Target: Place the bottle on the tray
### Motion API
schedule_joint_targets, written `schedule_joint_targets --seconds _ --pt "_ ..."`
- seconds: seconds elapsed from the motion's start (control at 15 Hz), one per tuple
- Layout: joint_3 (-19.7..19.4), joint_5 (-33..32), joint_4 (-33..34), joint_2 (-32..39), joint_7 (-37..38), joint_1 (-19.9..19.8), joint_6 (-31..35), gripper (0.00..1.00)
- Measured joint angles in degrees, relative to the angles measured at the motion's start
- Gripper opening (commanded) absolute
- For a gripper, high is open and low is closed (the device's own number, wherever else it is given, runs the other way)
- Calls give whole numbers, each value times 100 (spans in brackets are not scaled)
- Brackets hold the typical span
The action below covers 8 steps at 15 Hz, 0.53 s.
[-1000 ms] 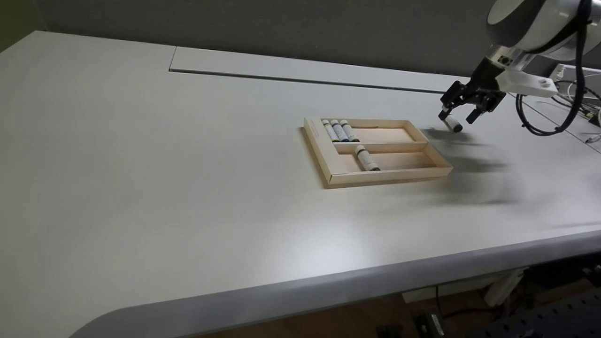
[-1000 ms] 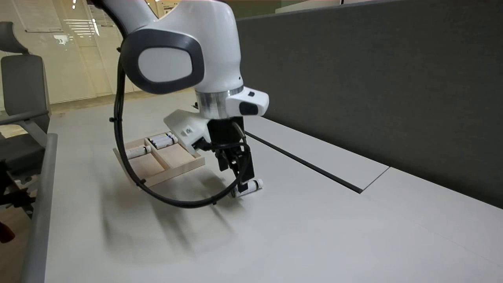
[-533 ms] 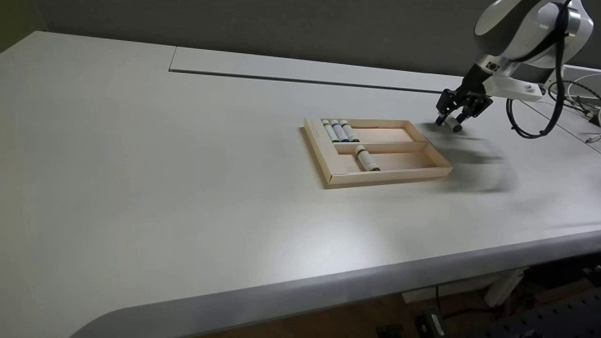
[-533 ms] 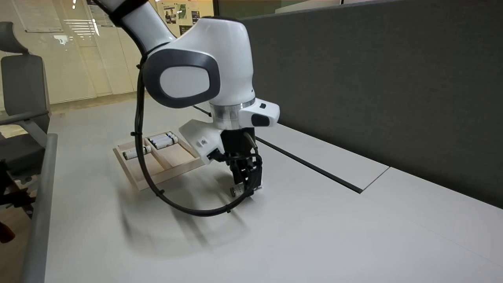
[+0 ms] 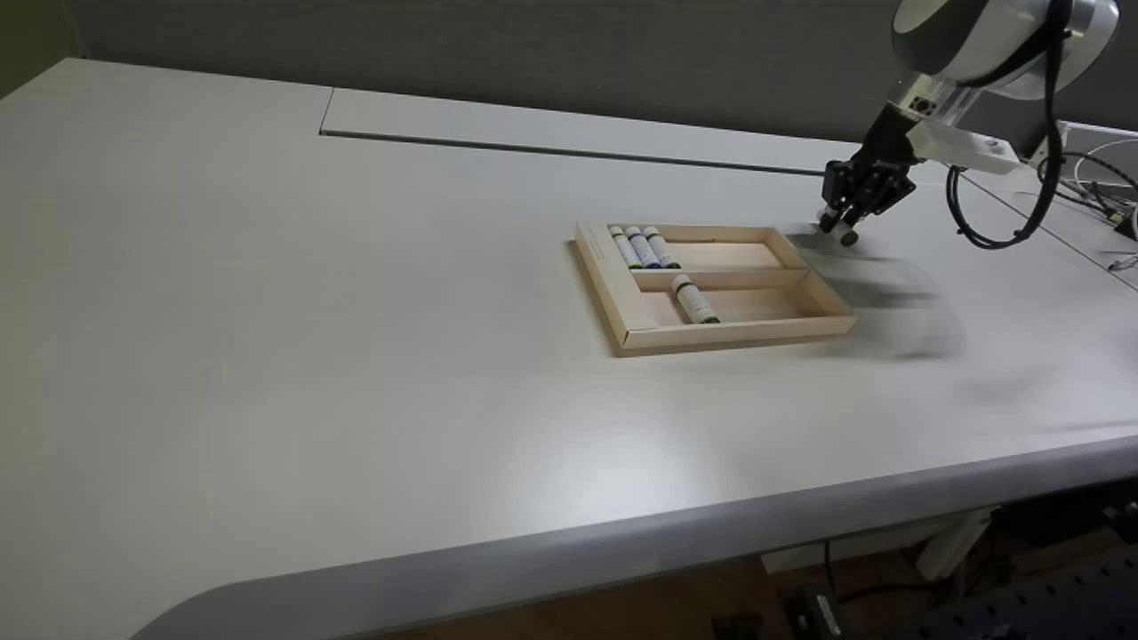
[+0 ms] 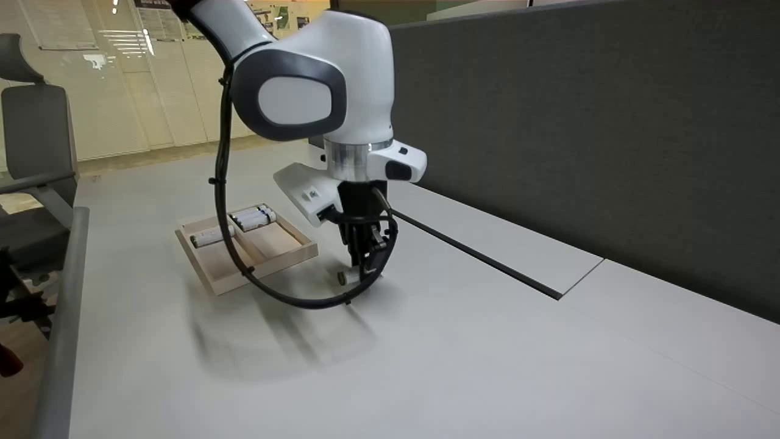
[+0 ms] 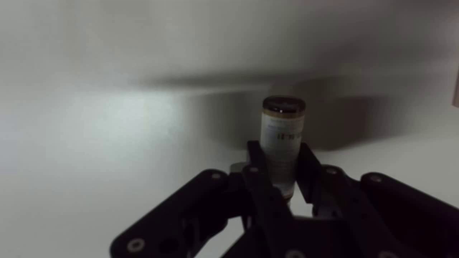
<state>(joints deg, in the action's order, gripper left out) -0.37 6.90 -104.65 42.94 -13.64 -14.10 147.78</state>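
The bottle, a white-labelled vial with a dark end, sits between both fingers of my gripper in the wrist view, pressed from each side. In both exterior views the gripper has closed around the bottle, which lies roughly level and seems slightly off the table; the fingers hide part of it. The light-wood tray rests apart from the gripper, with two compartments. Three similar vials lie side by side in one compartment, a single vial in the other.
A loose black cable loops from the arm, passing in front of the tray in an exterior view. A dark grey partition runs along the table's back. More cables lie at the table's far end.
My gripper came down around the bottle and its fingers closed on it. Since half a second ago, gripper and bottle have shifted a little towards the tray side and up. Tray and other vials stayed put.
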Motion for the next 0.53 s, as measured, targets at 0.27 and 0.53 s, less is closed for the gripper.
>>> schedule_joint_targets --seconds 0.27,0.53 --pt "211 -5 -280 -587 -16 241 -15 7" --pt "402 -8 -885 -1384 -28 554 -27 7"
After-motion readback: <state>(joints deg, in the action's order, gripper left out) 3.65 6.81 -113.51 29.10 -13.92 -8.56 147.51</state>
